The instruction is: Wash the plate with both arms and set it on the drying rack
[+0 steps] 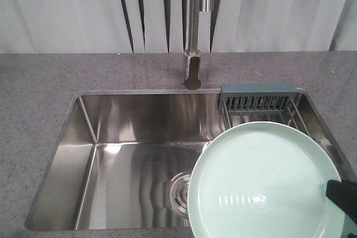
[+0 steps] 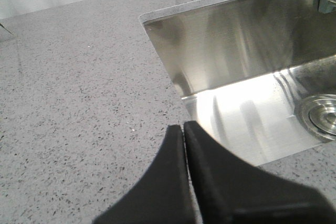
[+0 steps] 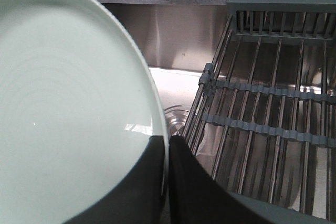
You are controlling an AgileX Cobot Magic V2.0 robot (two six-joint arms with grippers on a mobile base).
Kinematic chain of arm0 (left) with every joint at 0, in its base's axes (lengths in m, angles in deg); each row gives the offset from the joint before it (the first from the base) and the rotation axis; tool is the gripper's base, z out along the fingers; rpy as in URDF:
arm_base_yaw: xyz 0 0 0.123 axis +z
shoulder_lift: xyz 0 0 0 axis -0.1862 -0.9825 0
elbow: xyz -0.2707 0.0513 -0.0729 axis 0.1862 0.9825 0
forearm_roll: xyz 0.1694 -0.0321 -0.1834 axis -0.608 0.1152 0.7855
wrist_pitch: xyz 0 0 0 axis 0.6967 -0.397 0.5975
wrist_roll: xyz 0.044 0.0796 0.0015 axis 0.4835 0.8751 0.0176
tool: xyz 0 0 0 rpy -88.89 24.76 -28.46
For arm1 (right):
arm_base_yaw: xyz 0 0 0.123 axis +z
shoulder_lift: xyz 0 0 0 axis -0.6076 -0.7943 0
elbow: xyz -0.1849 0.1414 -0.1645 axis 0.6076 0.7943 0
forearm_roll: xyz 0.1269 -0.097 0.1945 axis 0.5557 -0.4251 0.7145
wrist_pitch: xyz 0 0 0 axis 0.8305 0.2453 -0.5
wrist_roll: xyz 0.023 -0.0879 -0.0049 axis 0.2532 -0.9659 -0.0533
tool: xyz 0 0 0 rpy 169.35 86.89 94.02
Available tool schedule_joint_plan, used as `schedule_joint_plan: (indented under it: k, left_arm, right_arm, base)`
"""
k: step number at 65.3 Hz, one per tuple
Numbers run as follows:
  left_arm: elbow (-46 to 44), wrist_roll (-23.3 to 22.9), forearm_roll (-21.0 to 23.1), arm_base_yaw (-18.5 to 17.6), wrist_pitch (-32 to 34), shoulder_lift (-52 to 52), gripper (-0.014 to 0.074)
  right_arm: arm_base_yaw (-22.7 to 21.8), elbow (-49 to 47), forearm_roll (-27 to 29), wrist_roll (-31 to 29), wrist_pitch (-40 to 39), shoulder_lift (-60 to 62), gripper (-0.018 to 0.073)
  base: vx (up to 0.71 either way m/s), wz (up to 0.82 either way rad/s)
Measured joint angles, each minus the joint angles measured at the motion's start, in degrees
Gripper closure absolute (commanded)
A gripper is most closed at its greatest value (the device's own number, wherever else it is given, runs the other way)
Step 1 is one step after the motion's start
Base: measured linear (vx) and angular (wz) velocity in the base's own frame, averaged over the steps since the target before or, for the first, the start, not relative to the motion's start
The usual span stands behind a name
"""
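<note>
The right gripper [image 3: 169,142] is clamped on the rim of the pale mint-green plate [image 3: 63,103]. One black finger [image 3: 139,187] lies across the plate's glossy face and the other sits behind the rim. In the front view only the gripper's black tip shows, at the plate's right edge. The plate is held off the surfaces, face tilted up toward the front camera, over the right front part of the steel sink basin [image 1: 128,121].

The left gripper [image 2: 184,127] has its jaws pressed together with only a thin seam between them and nothing held. It hangs over the countertop [image 2: 79,103], near the basin's left front rim.

The drying rack [image 3: 273,129] sits in the right side of the basin, its steel rods running front to back under grey-blue cross bars. A slotted grey-blue caddy [image 1: 257,96] stands at its far end against the back wall of the sink. From the right wrist view, the plate's rim is just beside the rack's left edge; I cannot tell whether they touch.

The round drain [image 1: 179,193] lies in the basin floor, partly hidden behind the plate. The left half of the basin is open.

A steel faucet [image 1: 192,37] rises from the countertop behind the sink, near the middle. The countertop is grey speckled stone on all sides. Pale vertical curtain folds [image 1: 67,9] hang behind it.
</note>
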Motion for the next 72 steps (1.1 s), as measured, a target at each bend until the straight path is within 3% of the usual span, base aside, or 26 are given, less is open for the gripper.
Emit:
schedule_joint_plan:
  k: [72]
  left_arm:
    - [0.0, 0.0, 0.0, 0.0, 0.0, 0.0, 0.0603]
  right_arm:
    - [0.0, 0.0, 0.0, 0.0, 0.0, 0.0, 0.0561]
  base:
    - [0.02, 0.01]
